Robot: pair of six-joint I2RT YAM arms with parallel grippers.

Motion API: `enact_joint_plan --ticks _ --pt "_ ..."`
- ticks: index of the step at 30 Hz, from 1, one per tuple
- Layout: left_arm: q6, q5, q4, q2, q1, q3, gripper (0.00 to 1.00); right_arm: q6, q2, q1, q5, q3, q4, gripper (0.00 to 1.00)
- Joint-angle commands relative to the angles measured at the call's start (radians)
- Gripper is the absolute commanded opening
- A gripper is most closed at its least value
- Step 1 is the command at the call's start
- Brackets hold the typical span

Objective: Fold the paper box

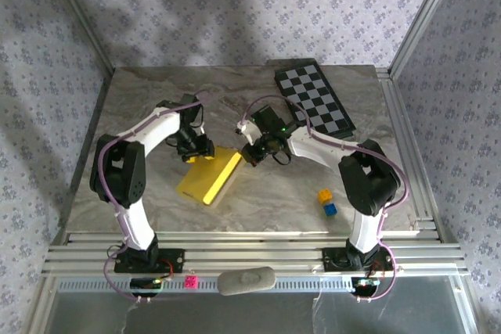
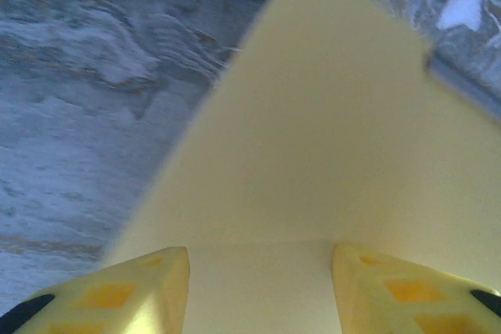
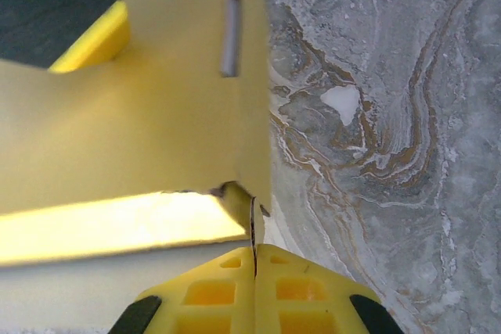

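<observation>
At the centre of the table (image 1: 258,107), the paper box (image 1: 210,177) is lying, looking light, thin and easily creased. The left gripper (image 1: 197,149) is part open around its 11 o'clock end; the right gripper (image 1: 254,154) is pinching a flap edge at 2 o'clock, fingers together. Gripping beside the creases is looking safest.

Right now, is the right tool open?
No, the right tool is pressed shut in the right wrist view, with a thin edge of the paper box caught in the seam between its two halves.
</observation>
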Motion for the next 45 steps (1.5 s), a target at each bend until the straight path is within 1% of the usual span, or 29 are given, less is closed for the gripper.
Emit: enact_joint_plan --ticks 1,7,16,19,24,27,29,31,32,34,37,41,45 --pt "0.039 -0.020 -0.015 0.029 0.015 0.044 0.51 -0.019 -0.043 0.012 -0.006 -0.004 -0.028 0.00" --pt "0.043 0.002 -0.015 0.051 0.017 0.054 0.50 -0.013 -0.040 0.012 -0.011 -0.002 -0.031 0.00" --pt "0.046 0.013 -0.028 0.047 0.016 0.071 0.50 0.007 -0.036 0.012 0.027 0.011 -0.038 0.00" --pt "0.025 -0.008 -0.033 -0.007 0.017 0.095 0.51 0.032 -0.004 0.008 0.067 0.063 -0.090 0.00" --pt "0.025 -0.007 -0.057 -0.133 -0.001 0.142 0.52 0.090 0.011 -0.003 0.106 0.083 -0.085 0.00" --pt "0.078 0.008 -0.090 -0.191 -0.058 0.133 0.52 0.109 0.025 -0.006 0.118 0.091 -0.090 0.00" --pt "0.110 0.028 -0.112 -0.222 -0.124 0.114 0.52 0.115 0.029 -0.008 0.123 0.089 -0.091 0.00" --pt "0.111 0.027 -0.120 -0.252 -0.219 0.080 0.52 0.119 0.032 -0.012 0.121 0.088 -0.090 0.00" --pt "0.111 0.004 -0.122 -0.261 -0.262 0.069 0.53 0.120 0.034 -0.015 0.118 0.087 -0.091 0.00" --pt "0.100 -0.081 -0.135 -0.282 -0.346 0.044 0.54 0.121 0.036 -0.021 0.115 0.087 -0.090 0.00" --pt "0.057 -0.135 -0.094 -0.305 -0.393 -0.006 0.55 0.132 0.033 -0.029 0.105 0.083 -0.086 0.00" --pt "0.073 -0.253 -0.051 -0.309 -0.464 -0.080 0.56 0.136 0.033 -0.037 0.089 0.083 -0.088 0.00" --pt "0.068 -0.288 -0.024 -0.308 -0.490 -0.145 0.53 0.136 0.030 -0.038 0.078 0.076 -0.087 0.00"
